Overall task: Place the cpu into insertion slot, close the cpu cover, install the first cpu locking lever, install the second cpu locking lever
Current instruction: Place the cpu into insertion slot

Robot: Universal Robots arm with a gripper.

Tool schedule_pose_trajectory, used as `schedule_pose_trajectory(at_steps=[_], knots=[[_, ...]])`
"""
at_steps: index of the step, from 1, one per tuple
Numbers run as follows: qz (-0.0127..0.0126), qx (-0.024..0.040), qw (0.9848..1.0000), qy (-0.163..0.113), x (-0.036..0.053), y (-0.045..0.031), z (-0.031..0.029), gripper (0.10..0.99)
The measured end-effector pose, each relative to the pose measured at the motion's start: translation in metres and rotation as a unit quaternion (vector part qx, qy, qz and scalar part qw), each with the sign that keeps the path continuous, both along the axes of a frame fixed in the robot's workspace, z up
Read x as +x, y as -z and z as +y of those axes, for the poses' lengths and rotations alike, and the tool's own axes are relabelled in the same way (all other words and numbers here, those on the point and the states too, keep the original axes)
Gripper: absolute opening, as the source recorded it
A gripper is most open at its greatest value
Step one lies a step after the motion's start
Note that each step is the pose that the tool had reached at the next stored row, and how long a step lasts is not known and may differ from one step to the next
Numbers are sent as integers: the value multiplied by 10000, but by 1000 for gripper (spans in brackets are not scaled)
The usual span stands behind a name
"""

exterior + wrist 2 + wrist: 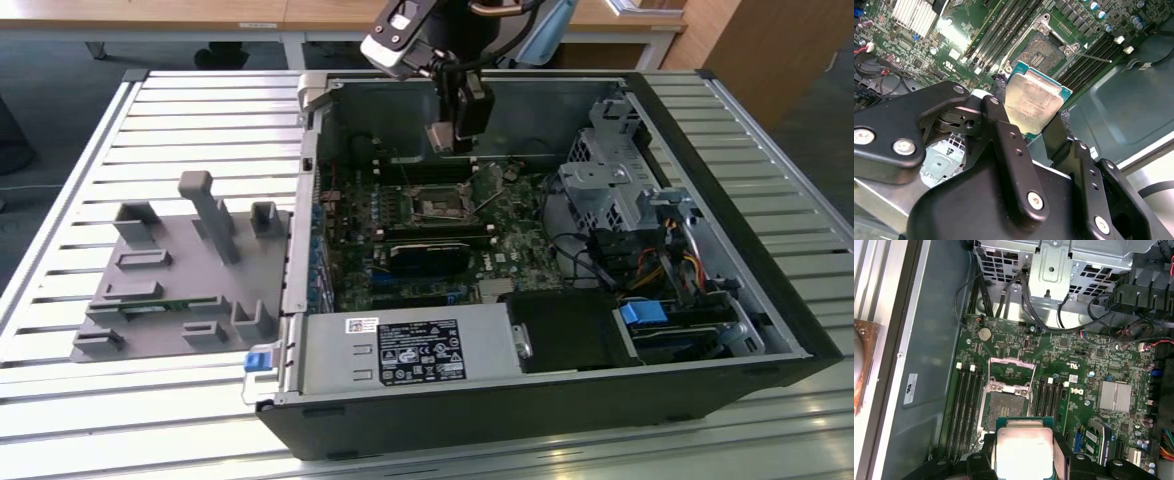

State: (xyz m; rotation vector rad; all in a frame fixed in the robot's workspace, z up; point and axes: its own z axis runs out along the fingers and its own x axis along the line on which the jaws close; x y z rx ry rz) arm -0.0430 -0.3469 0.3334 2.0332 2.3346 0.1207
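While the gripper (1030,114) pinches the cpu (1036,95) by opposite edges near the insertion slot (1045,51), the thin chip looks light, probably fragile.

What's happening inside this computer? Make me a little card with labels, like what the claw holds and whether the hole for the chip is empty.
gripper: the gripper is shut on the cpu
cpu: held by two opposite edges above the board, not seated yet
slot: the insertion slot is empty, with its dark centre showing
cover: the cpu cover is flipped open
setting: an open computer case lying on a slatted table
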Motion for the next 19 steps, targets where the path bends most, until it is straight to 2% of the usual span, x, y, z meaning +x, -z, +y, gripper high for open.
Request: schedule_pose_trajectory(at_steps=[19], knots=[[0, 0, 10000, 46, 0, 25, 0, 541]])
